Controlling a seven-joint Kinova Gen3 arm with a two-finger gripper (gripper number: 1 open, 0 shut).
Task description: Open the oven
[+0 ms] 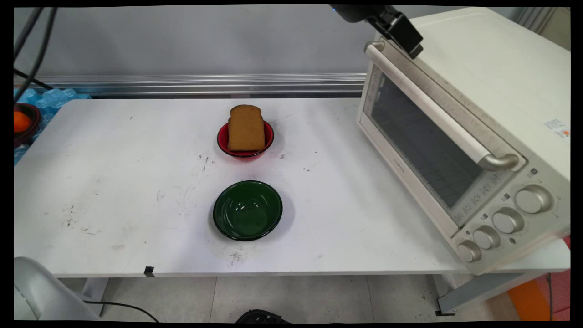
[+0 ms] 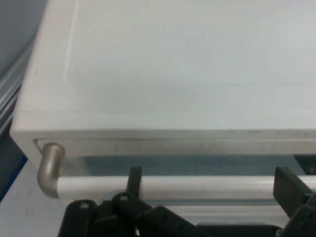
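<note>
My black gripper point(image 1: 411, 44) hangs at the top of the main view, just above the far end of the handle point(image 1: 428, 107) of a cream toaster oven point(image 1: 501, 91). The oven door is closed. In the hand view the gripper point(image 2: 212, 180) is open, its fingers point(image 2: 134, 177) spread wide along the pale handle bar point(image 2: 197, 186), with nothing held. The handle's curved metal end point(image 2: 49, 165) shows at the left, below the oven's flat top point(image 2: 173, 64).
A brown bread slice point(image 1: 246, 129) leans in a red bowl point(image 1: 222, 142) mid-table. An empty dark green bowl point(image 1: 248, 209) sits nearer the front edge. Left of the table are a dark bowl with an orange point(image 1: 20, 120) and blue packs point(image 1: 50, 98).
</note>
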